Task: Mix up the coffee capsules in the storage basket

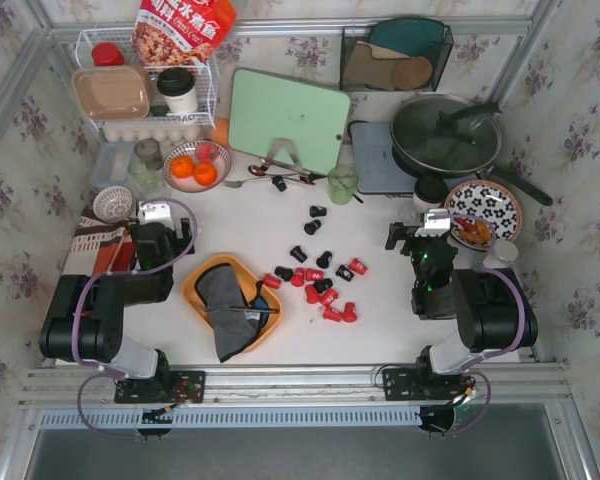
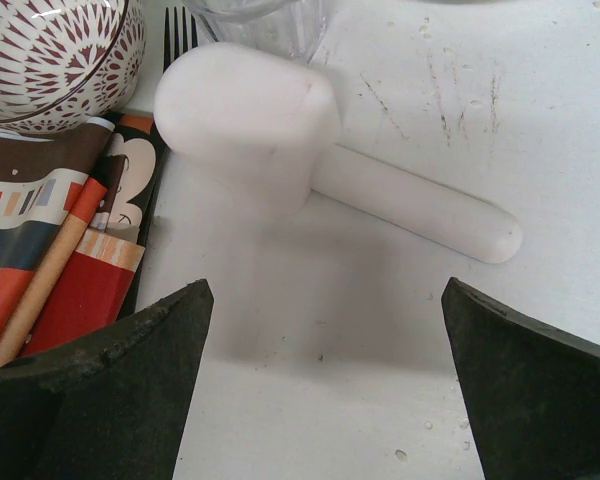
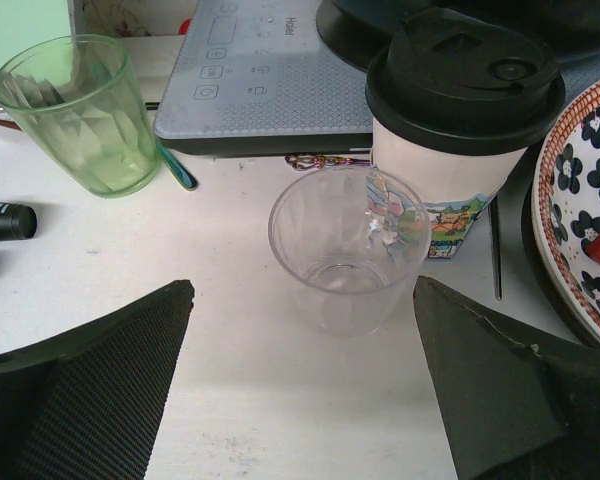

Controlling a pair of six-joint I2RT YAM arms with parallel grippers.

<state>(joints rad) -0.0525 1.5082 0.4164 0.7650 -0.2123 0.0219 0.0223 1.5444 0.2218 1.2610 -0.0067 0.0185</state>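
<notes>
The left claw (image 2: 325, 295) has its dark, matte fingers spread wide with nothing between them, facing a smooth white handled tool (image 2: 280, 140) at the left of the table (image 1: 380, 320). Lower centre of the overhead frame sits the storage basket (image 1: 192, 298), glossy orange plastic with rounded corners, holding a limp grey cloth (image 1: 225, 310). The coffee capsules (image 1: 320, 285), shiny red and black cup-shaped pods, lie scattered on the table just right of it, with a few black ones farther up. The right claw (image 3: 302, 290) is also spread and empty, before a clear plastic cup (image 3: 345, 250). Gathering seems not yet begun; the next move calls for a claw to reach a pod and close on its small tapered body.
</notes>
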